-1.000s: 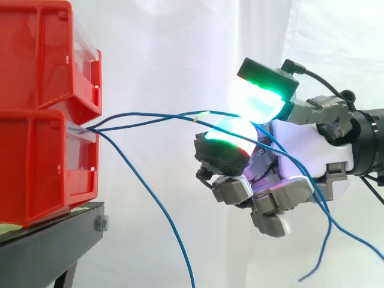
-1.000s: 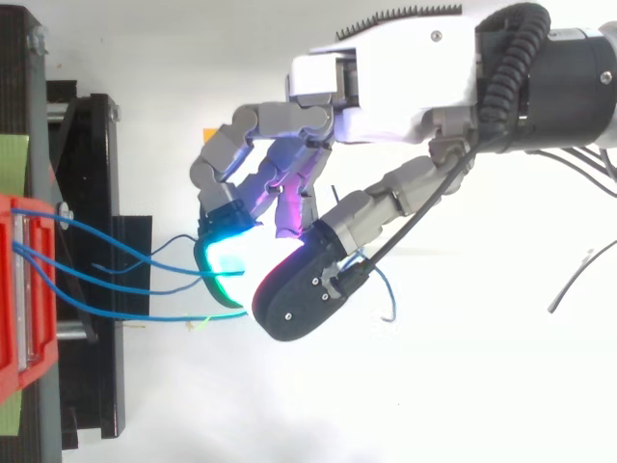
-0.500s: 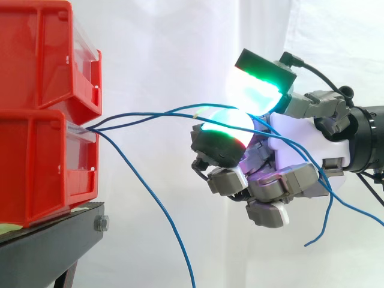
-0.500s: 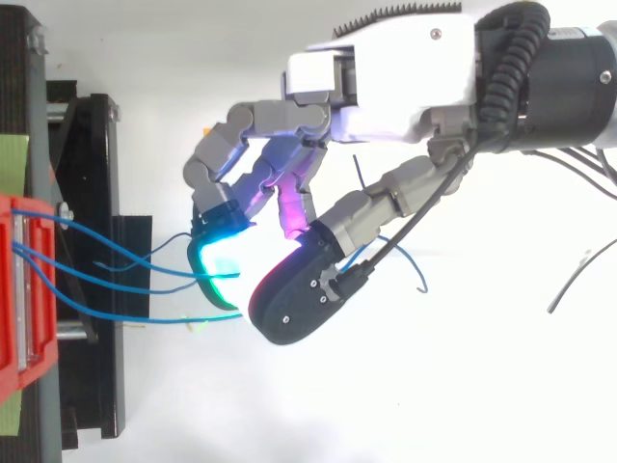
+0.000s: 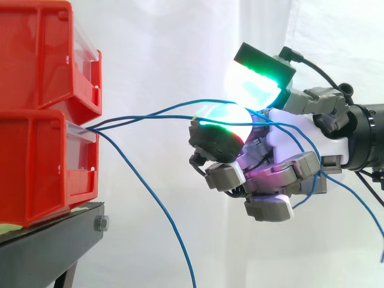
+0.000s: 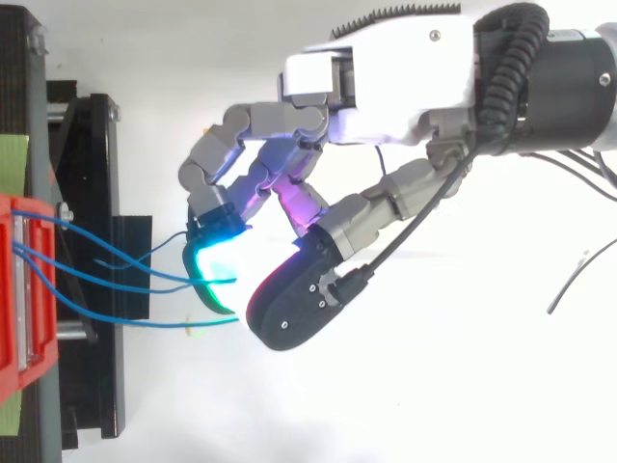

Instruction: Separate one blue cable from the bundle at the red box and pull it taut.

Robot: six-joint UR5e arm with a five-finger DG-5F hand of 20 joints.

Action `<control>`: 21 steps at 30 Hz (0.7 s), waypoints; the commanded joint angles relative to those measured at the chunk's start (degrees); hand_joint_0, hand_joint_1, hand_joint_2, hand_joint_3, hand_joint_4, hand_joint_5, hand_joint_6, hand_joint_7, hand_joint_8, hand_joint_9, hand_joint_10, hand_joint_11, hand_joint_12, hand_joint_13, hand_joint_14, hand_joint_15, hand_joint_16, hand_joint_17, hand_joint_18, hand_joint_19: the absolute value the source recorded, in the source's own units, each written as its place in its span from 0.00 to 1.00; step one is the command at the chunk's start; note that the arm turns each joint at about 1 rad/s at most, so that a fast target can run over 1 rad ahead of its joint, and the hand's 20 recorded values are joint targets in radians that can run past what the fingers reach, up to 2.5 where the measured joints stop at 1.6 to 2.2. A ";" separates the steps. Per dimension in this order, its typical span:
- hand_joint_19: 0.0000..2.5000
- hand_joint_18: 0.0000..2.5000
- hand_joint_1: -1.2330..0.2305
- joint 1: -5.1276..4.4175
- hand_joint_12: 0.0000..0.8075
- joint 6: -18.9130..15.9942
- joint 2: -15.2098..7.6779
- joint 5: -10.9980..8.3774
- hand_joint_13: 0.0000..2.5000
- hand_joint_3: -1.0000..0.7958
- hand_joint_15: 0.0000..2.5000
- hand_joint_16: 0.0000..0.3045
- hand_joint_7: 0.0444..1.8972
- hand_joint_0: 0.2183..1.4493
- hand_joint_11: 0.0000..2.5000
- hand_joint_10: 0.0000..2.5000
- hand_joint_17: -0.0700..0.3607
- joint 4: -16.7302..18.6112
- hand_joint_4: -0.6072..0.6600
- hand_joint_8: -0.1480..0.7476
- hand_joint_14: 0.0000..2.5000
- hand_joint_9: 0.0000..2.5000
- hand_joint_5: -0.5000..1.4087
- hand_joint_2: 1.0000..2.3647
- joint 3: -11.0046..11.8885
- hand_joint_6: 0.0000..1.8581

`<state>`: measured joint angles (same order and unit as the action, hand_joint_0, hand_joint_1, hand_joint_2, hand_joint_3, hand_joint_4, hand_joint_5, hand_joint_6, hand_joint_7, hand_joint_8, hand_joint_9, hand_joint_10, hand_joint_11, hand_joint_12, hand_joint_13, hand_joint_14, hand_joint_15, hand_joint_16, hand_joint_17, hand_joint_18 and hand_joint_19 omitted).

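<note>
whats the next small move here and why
Probably ease the hand away from the lower red box: two blue cables run from it to the hand in curves, not straight lines, and a third blue cable hangs down.

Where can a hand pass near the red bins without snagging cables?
Free: above the blue cables, between the upper red bin and the hand; also below the hand, right of the drooping cable. Crowded: from the lower red bin mouth to the hand.

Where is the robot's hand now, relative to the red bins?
Side view: the hand is right of the red bins, apart from them, fingers curled round the blue cables from the lower bin.
</note>
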<state>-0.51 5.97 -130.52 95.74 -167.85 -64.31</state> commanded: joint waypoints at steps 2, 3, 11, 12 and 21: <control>0.45 0.43 0.35 -0.02 0.46 0.00 0.00 0.06 0.34 0.37 0.47 0.15 0.58 0.36 0.49 0.00 0.41 0.06 0.48 0.58 0.60 0.29 0.21 0.01 -0.02 0.47; 0.45 0.43 0.35 -0.02 0.46 0.00 0.00 -0.02 0.34 0.37 0.47 0.15 0.58 0.36 0.49 0.00 0.40 0.06 0.48 0.58 0.61 0.29 0.21 0.01 -0.02 0.47; 0.50 0.44 0.35 -0.02 0.47 0.00 0.00 -0.02 0.33 0.37 0.46 0.15 0.58 0.36 0.48 0.00 0.40 -0.02 0.49 0.58 0.73 0.29 0.21 0.01 -0.02 0.47; 0.51 0.45 0.35 -0.02 0.47 0.00 0.00 -0.02 0.32 0.37 0.46 0.15 0.57 0.36 0.48 0.00 0.40 -0.02 0.49 0.58 0.73 0.29 0.21 0.01 -0.02 0.47; 0.66 0.51 0.35 -0.02 0.48 0.00 0.00 -0.02 0.29 0.36 0.44 0.13 0.58 0.35 0.49 0.00 0.37 0.06 0.49 0.58 0.94 0.29 0.21 0.01 -0.02 0.47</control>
<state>-0.53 5.98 -130.52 95.71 -167.85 -64.32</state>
